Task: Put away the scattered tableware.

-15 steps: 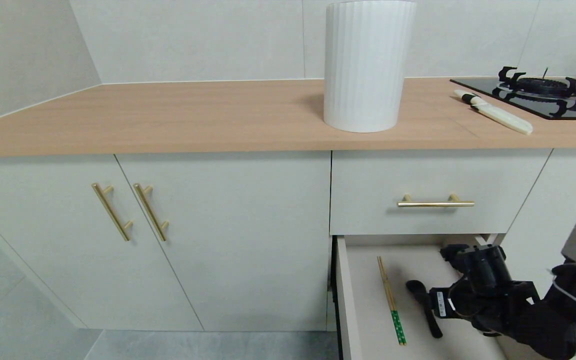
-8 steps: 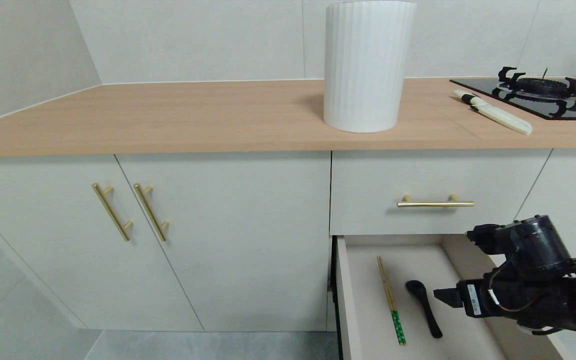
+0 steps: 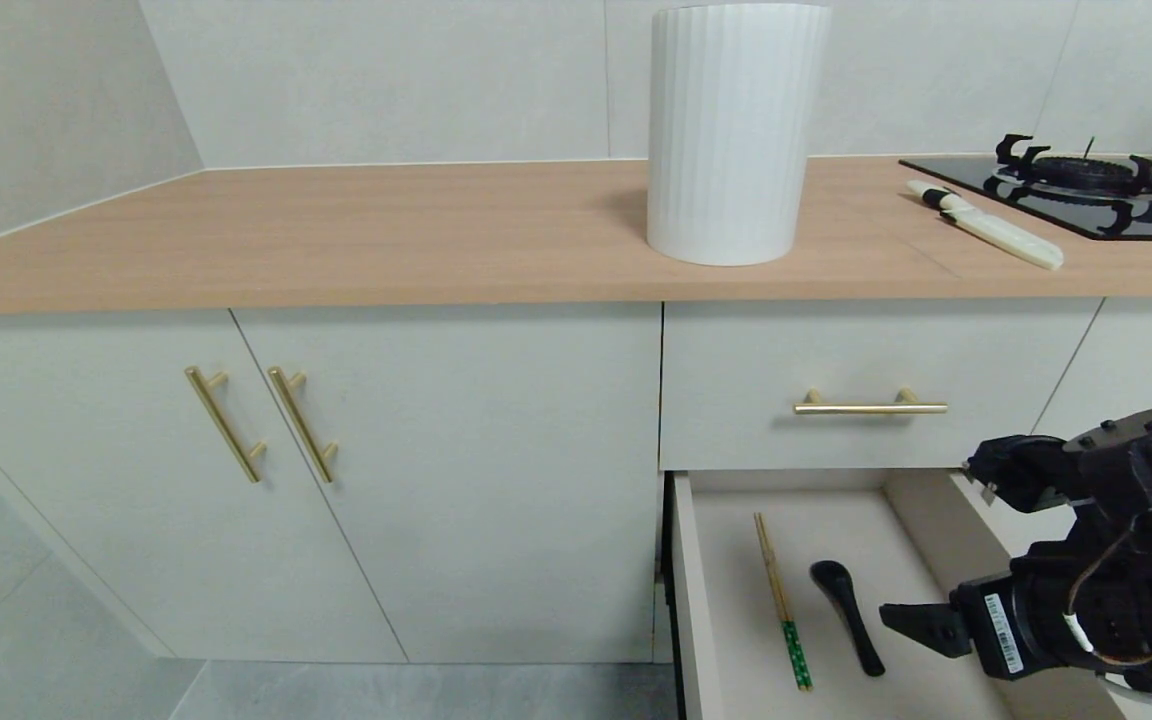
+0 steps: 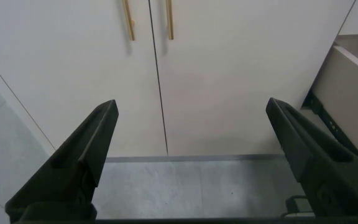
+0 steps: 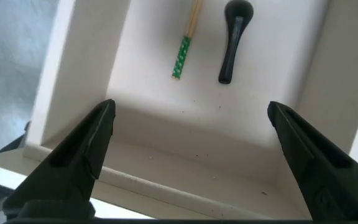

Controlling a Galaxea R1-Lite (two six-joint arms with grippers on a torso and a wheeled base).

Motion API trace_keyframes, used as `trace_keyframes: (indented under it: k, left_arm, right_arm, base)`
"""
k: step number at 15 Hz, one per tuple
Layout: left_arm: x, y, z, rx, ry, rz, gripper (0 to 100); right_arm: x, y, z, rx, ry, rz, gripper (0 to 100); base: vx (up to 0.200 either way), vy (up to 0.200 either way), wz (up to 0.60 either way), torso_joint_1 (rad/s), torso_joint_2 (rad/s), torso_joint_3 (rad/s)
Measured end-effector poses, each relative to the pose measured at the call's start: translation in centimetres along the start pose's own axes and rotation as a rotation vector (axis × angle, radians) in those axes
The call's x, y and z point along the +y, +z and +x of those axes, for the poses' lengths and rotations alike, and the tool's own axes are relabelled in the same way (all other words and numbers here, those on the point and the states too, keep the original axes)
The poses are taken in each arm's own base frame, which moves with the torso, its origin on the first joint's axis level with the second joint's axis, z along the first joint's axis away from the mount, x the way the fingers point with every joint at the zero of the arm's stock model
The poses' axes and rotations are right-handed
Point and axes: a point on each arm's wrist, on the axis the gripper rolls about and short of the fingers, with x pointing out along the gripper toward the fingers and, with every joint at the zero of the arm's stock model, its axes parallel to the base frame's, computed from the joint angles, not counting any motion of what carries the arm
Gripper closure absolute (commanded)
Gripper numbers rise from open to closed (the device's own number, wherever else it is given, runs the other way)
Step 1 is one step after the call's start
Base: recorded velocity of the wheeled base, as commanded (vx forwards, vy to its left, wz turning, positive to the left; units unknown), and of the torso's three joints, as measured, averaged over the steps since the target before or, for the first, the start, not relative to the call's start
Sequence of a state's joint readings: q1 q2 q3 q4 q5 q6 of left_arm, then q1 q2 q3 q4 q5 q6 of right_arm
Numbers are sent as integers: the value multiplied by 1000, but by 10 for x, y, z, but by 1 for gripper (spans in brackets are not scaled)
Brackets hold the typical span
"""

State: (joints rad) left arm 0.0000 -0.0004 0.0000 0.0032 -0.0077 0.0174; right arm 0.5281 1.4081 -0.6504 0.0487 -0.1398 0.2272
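A pair of wooden chopsticks [image 3: 781,600] with green ends and a black spoon [image 3: 846,615] lie side by side on the floor of the open drawer [image 3: 696,600]. The right wrist view looks down on the chopsticks [image 5: 188,37] and the spoon [image 5: 232,40]. My right gripper [image 3: 931,541] hangs above the drawer's right side, open and empty, its fingers wide apart [image 5: 188,162]. A cream-bladed knife [image 3: 986,225] lies on the wooden counter by the hob. My left gripper [image 4: 191,162] is open and empty, low in front of the cabinet doors.
A tall white ribbed canister [image 3: 726,130] stands on the countertop [image 3: 336,230]. A black gas hob [image 3: 1086,180] sits at the far right. The shut upper drawer has a gold handle [image 3: 871,407]. Two cabinet doors carry gold handles [image 3: 221,420].
My right gripper has risen out of the drawer and moved right, away from the black spoon. Spoon and chopsticks have stayed where they lay.
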Motion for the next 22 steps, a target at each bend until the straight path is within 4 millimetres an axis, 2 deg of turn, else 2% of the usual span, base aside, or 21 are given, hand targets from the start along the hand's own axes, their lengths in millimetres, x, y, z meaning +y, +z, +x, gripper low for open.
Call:
trace_keyframes:
  k: [1,9,17,22]
  left_arm:
    - [0,0,0,0,0,0,0]
    - [0,0,0,-1,1,-13,0]
    - [0,0,0,-1,2,-13,0]
    - [0,0,0,-1,2,-13,0]
  right_arm:
    - [0,0,-1,-4,2,0,0]
    - [1,-8,-3,49,1,-26,0]
    - [13,-30,-2,252,49,-167,0]
    - [19,-33,24,353,18,-156,0]
  base:
    - [0,0,0,0,0,0]
    - [-200,0,0,3,4,2]
    - [0,0,0,0,0,0]
    - [0,0,0,0,0,0]
